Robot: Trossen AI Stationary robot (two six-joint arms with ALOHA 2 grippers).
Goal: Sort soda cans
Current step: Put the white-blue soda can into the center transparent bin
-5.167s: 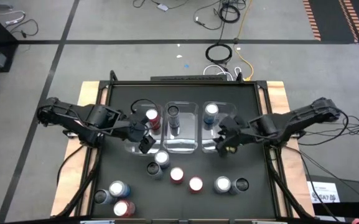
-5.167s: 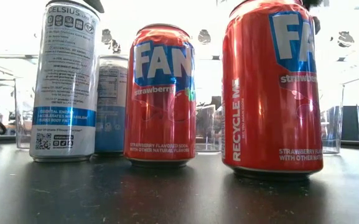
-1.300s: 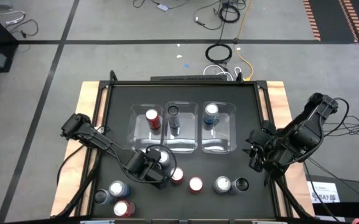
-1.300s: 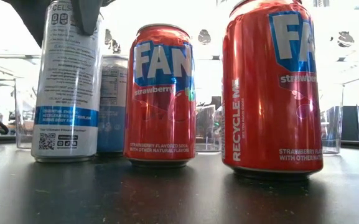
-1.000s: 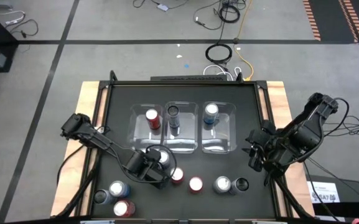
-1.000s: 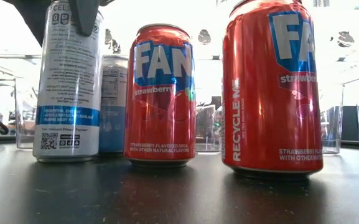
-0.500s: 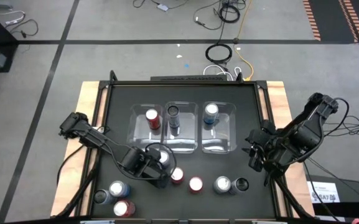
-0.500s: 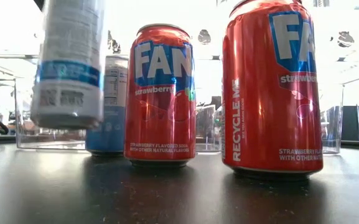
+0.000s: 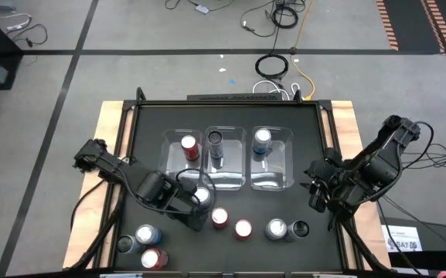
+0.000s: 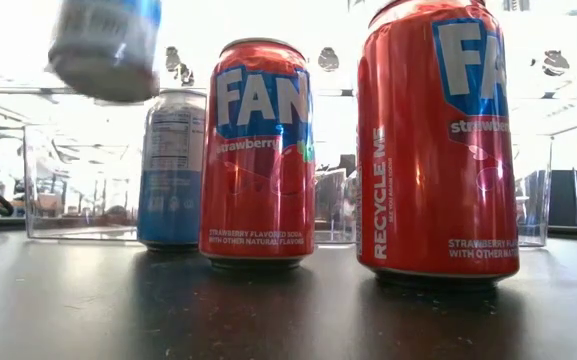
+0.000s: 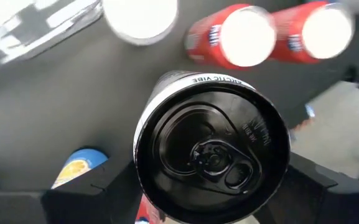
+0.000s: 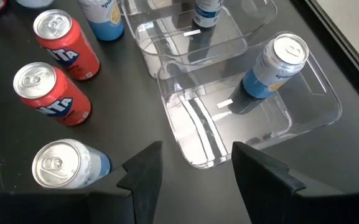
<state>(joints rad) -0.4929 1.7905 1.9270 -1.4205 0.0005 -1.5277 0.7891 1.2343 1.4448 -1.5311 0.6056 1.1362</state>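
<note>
The black table (image 9: 230,251) carries three clear rectangular plastic bins (image 9: 226,174), one can standing in each. My left gripper (image 11: 210,180) is clamped around a tall white-and-blue metal can with a black top (image 11: 211,152), held clear of the surface to the left of two red strawberry soda cans (image 10: 258,150). I should keep it upright, clear the bin wall, and lower it before letting go. My right gripper (image 12: 195,168) waits with fingers apart by the right bin's blue-and-silver can (image 12: 272,68).
</note>
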